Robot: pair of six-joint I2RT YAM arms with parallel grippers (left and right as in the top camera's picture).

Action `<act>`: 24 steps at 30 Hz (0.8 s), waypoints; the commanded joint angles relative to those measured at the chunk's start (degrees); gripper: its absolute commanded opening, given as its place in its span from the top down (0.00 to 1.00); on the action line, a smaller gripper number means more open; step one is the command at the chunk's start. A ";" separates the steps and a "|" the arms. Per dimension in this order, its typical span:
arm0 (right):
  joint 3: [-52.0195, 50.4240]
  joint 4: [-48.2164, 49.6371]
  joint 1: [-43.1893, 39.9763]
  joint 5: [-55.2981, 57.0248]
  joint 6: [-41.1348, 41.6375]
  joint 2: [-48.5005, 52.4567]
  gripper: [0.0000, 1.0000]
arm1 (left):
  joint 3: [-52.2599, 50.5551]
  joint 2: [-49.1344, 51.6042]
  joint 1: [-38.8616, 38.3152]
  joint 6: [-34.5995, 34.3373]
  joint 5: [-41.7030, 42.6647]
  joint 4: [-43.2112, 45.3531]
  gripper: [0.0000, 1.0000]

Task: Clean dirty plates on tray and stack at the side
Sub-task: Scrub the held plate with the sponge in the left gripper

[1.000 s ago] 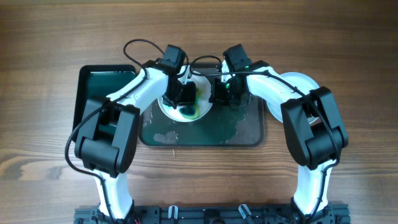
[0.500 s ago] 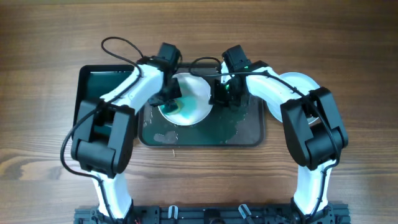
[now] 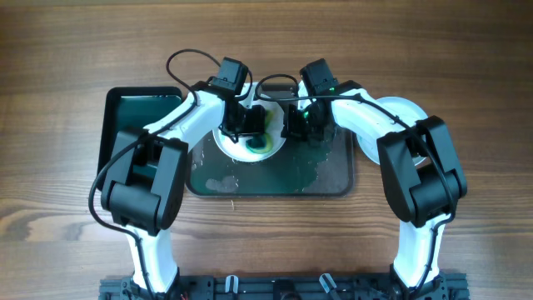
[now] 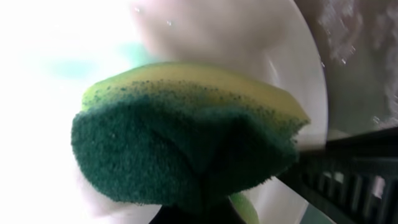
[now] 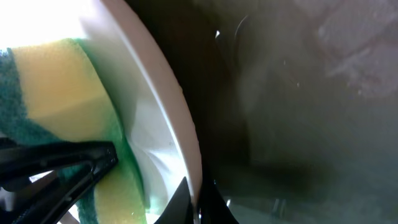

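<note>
From above, the dark grey tray (image 3: 329, 171) lies in the middle of the table (image 3: 466, 50), with one white plate (image 3: 236, 143) at its upper left part. The left gripper (image 3: 244, 127) stands over this plate, clenched around something green. The right gripper (image 3: 293, 125) is at the plate's right edge, and it looks closed there. Another pale plate (image 3: 400, 107) lies off the tray at the right, partly under the right arm. A small black tray (image 3: 125, 112) with green liquid is at the left.

In the left wrist view, a sponge (image 4: 186, 143), green side towards the camera and yellow behind, is squeezed in the jaws and fills the centre of the frame. It is pressed on the white plate, which reaches to the upper right, where a wet part of the tray shows beyond the rim.

In the right wrist view, the plate's rim runs from the top centre down to the bottom centre. There it goes between the dark fingertips, so I judge that the right gripper is pinching the rim to steady the plate. The sponge is at the left.

The step, I think, is scrubbing this plate. Next, the sponge should cover the green smears that remain while the rim is held. After that the plate can go to the side stack.
</note>
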 commanded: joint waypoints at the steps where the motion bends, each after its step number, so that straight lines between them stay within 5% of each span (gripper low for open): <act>1: -0.28 -0.81 0.31 0.44 -1.18 1.62 0.96 | -0.22 1.16 0.39 -5.33 -28.63 1.57 0.96; 4: -0.28 -0.81 0.31 0.44 -1.18 1.62 0.96 | -0.22 1.14 0.39 -14.29 -46.75 -4.87 0.96; 7: -0.28 -0.79 0.31 0.44 -1.16 1.62 0.96 | -0.20 1.14 0.39 -17.14 -49.70 -9.64 0.96; 12: -0.28 -0.76 0.31 0.44 -1.16 1.62 0.96 | 0.33 1.14 0.39 -17.90 -38.29 -14.12 0.96; 17: -0.26 -0.79 0.31 0.48 -1.14 1.62 0.96 | 2.97 0.11 0.39 -17.79 -16.70 -16.26 0.96; 24: -0.26 -0.83 0.31 0.74 -0.76 1.60 0.96 | 9.84 -4.39 2.38 -17.77 -24.48 -22.40 0.96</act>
